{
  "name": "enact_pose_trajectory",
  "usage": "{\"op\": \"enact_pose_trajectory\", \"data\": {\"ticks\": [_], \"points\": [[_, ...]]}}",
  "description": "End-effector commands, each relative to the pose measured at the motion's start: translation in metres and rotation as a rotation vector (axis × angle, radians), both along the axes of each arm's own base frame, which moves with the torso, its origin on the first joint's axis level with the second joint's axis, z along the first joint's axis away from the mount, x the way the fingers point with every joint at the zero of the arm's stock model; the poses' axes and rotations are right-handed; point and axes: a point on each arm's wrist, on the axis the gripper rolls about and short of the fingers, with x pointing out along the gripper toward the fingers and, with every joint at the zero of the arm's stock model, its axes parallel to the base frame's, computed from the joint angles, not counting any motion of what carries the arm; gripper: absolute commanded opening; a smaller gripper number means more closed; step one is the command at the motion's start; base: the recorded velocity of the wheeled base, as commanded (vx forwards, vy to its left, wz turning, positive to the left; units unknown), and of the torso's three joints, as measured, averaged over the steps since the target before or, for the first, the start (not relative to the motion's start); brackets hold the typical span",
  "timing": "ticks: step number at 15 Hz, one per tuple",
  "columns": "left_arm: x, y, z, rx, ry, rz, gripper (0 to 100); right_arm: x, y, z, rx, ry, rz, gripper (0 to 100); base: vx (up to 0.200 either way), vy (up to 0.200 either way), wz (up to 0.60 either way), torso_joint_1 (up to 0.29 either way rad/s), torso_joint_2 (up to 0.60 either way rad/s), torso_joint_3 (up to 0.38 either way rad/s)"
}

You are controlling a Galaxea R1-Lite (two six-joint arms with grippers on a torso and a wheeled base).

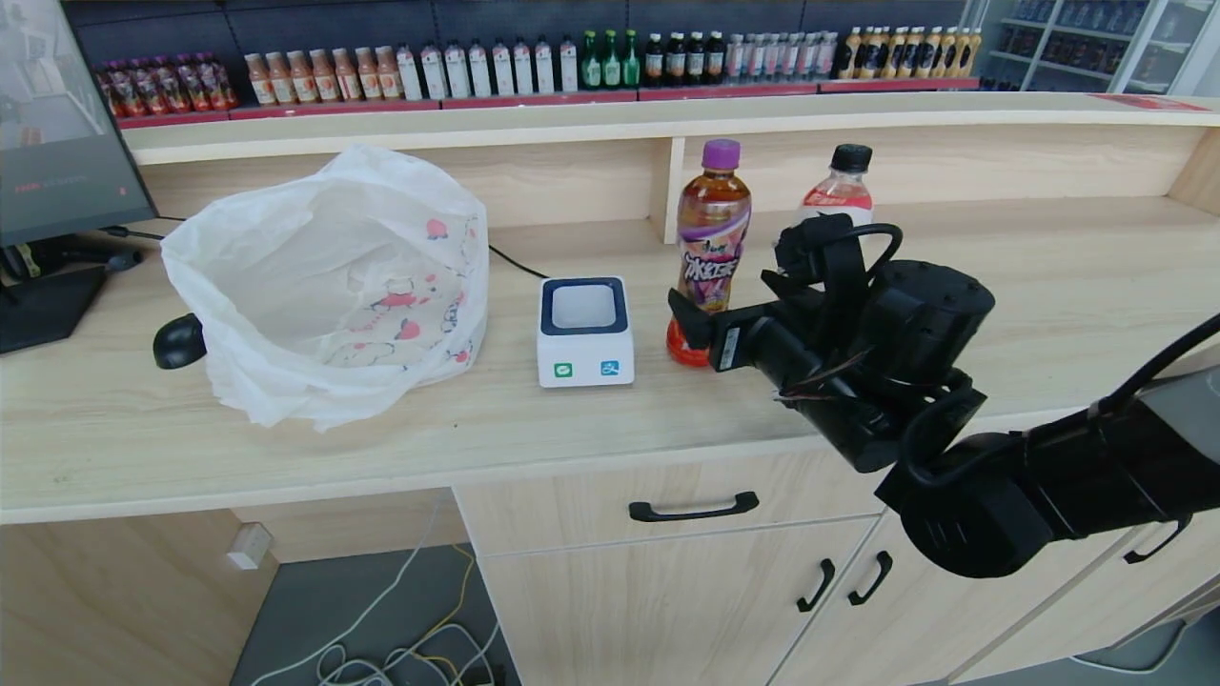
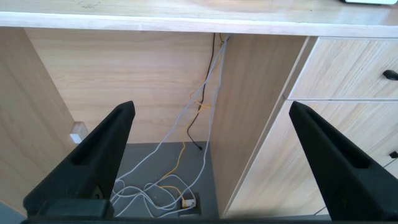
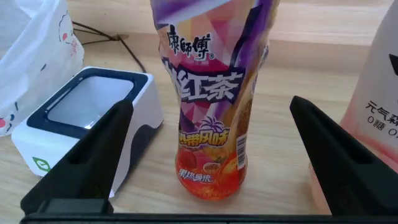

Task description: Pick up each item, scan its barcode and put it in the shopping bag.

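Item under inspection: the purple-capped bottle (image 1: 713, 250) stands upright on the counter just beside the scanner (image 1: 584, 331), on its right. A black-capped bottle (image 1: 839, 186) stands farther from the scanner on that same side and somewhat behind. The shopping bag (image 1: 334, 276) sits open just to the scanner's left.

Right gripper (image 3: 211, 107): spread wide and level with the lower body of the purple-capped bottle. The bottle lines up between the two fingers, and neither touches it. Left gripper (image 2: 211, 109): also spread and holding nothing, out in front of the counter, well away from the scanner.

Handling, as judged: the bottle looks full, so expect moderate weight. Its walls should be stiff but give under a hard squeeze. The glossy printed sleeve is likely slick. The bottle is tall on a narrow base, so a sideways nudge could topple it against the scanner. You should close on the narrowed waist of the body, squarely and firmly. The barcode shows only at the right edge of the facing side, so expect to turn the bottle.
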Motion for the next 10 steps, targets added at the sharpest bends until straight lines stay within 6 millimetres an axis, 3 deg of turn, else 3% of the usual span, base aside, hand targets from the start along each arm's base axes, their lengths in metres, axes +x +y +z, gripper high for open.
{"op": "enact_pose_trajectory", "data": {"ticks": [1,5,10], "points": [[0.000,0.000,0.000,0.000,-0.001,0.000,100,0.008,0.011,-0.004,0.007,-0.003,0.008,100,0.000,0.000,0.00,0.000,0.00,0.000],[0.000,0.000,0.000,0.000,-0.001,0.000,100,0.026,0.021,0.003,0.050,-0.045,-0.053,100,0.000,0.000,0.00,0.000,0.00,0.000],[0.000,0.000,0.000,0.000,-0.001,0.000,100,0.040,0.020,-0.003,0.053,-0.047,-0.081,100,0.000,0.000,0.00,0.000,0.00,0.000]]}}
